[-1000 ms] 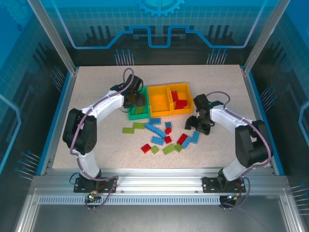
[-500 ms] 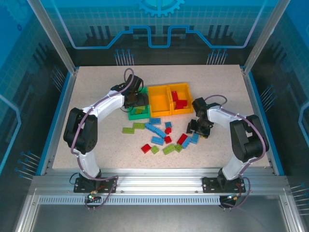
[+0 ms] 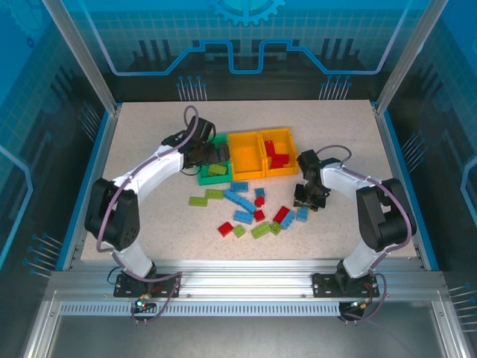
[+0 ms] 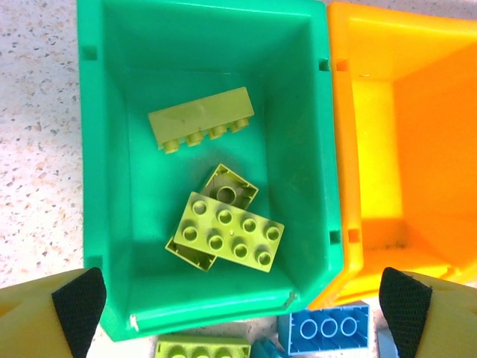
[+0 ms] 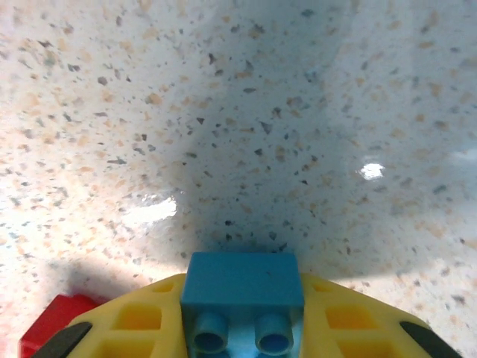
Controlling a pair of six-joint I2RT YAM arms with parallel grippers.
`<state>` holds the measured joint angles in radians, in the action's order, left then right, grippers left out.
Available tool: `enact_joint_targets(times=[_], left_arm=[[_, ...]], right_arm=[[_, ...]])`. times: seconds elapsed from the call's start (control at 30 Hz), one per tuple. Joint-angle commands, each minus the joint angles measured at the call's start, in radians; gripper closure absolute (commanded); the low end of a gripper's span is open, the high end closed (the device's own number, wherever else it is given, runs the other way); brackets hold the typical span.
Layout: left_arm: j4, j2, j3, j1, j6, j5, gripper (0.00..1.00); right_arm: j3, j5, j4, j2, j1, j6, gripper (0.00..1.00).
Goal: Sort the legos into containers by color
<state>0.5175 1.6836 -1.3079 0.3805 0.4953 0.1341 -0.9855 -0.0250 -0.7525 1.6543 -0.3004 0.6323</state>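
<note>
My left gripper (image 3: 212, 155) hangs open over the green container (image 3: 211, 173), jaws wide apart (image 4: 242, 302) with nothing between them. Three lime legos (image 4: 231, 227) lie inside the green container (image 4: 104, 186). Two orange containers (image 3: 246, 155) adjoin it on the right, and the far one holds red legos (image 3: 279, 158). My right gripper (image 3: 307, 198) is low over the table, shut on a light blue lego (image 5: 242, 287) gripped between its yellow fingers (image 5: 350, 321). Loose lime, blue and red legos (image 3: 243, 217) lie scattered in front of the containers.
A blue brick (image 4: 328, 328) and a lime brick (image 4: 194, 348) lie just outside the green container's near wall. A red brick (image 5: 48, 324) sits left of my right gripper. Speckled tabletop (image 3: 149, 224) stretches left of the pile, bounded by the blue frame edge (image 3: 89, 194).
My left gripper's jaws spread wide above the green container and its arm swung left. My right gripper slid in toward the pile and closed on the light blue lego.
</note>
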Motion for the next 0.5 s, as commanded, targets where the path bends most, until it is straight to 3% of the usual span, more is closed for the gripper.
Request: enact_joint_targets(times=[0.0, 0.23, 0.47], left_arm=[[-0.009, -0.088, 0.056, 0.006, 0.011, 0.024, 0.01], [0.033, -0.199, 0.22, 0.006, 0.027, 0.064, 0.01], [0.049, -0.294, 0.372, 0.012, 0.08, 0.067, 0.01]], right_arm=[[-0.095, -0.015, -0.056, -0.076, -0.004, -0.01, 0.75], [-0.367, 0.065, -0.053, -0.042, -0.071, -0.02, 0.75], [-0.704, 0.113, -0.054, 0.219, -0.151, -0.031, 0.74]])
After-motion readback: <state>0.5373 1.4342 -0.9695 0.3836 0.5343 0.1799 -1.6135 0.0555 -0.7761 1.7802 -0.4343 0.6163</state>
